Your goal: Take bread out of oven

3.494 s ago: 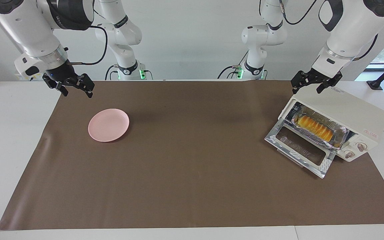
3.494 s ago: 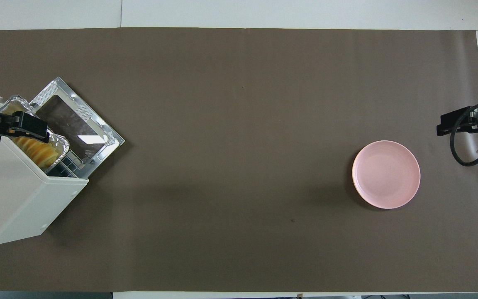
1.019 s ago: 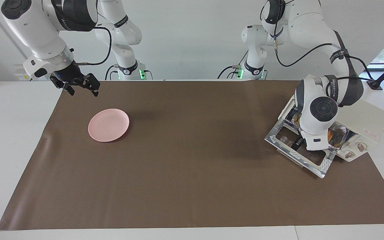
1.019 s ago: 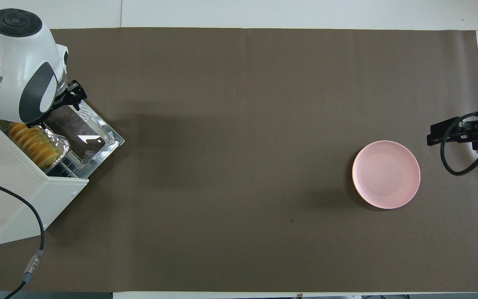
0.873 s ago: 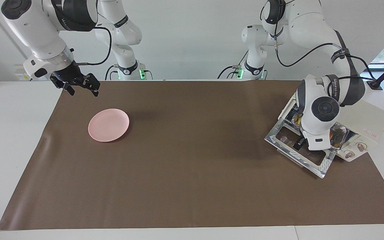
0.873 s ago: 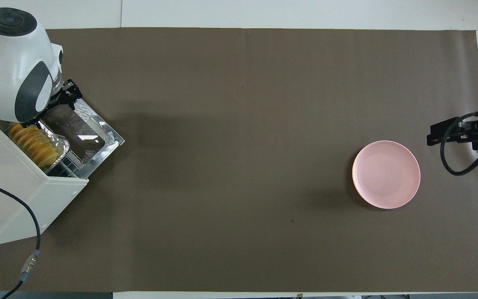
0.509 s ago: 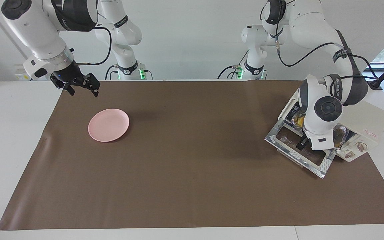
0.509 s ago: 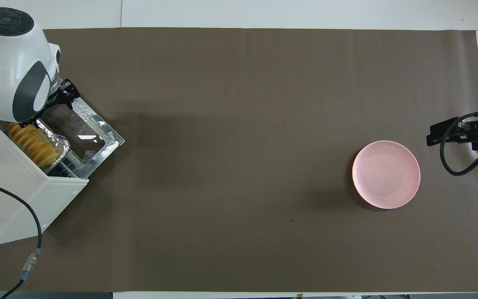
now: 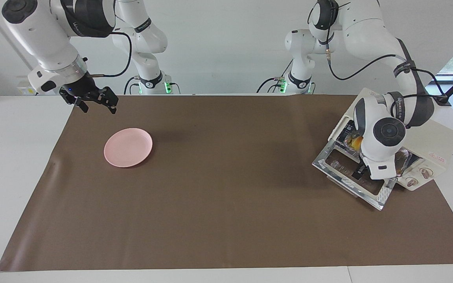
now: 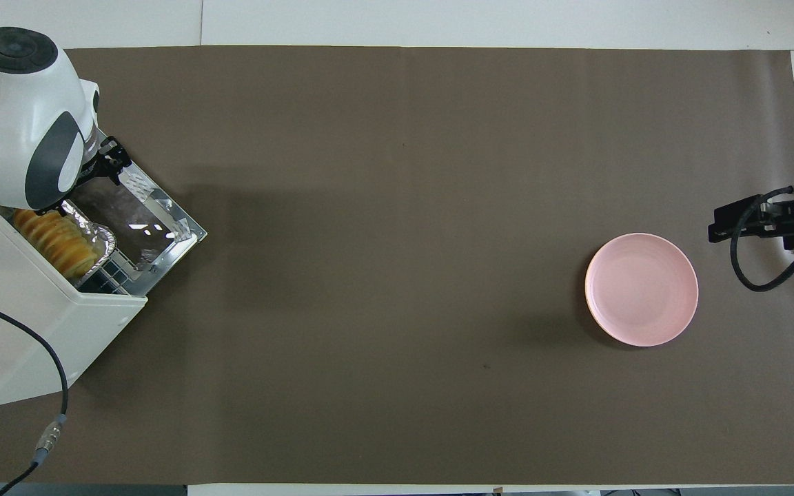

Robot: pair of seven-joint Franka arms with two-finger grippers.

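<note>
Facing view shows the oven [image 9: 427,141] at the left arm's end of the table [image 9: 218,251], on the brown mat [image 9: 226,188], its glass door [image 9: 352,177] folded down flat in front of it. Inside the open mouth sits a crinkled foil tray [image 10: 97,241], and the bread [image 10: 52,238] lies in that tray, its ridged golden top plain in the overhead view; from the facing camera only a sliver of it shows past the arm. The left arm bends down over the oven front, and the left gripper [image 9: 361,169] is low over the lowered door, in front of the tray; its fingers are mostly hidden by the wrist, spread wide as far as can be told, with nothing between them. The right gripper [image 9: 92,103] hangs in the air over the mat's edge at the right arm's end, the arm waiting, fingers [image 9: 113,106] apart and holding nothing. A pink plate [image 9: 128,147] rests on the mat near it.
</note>
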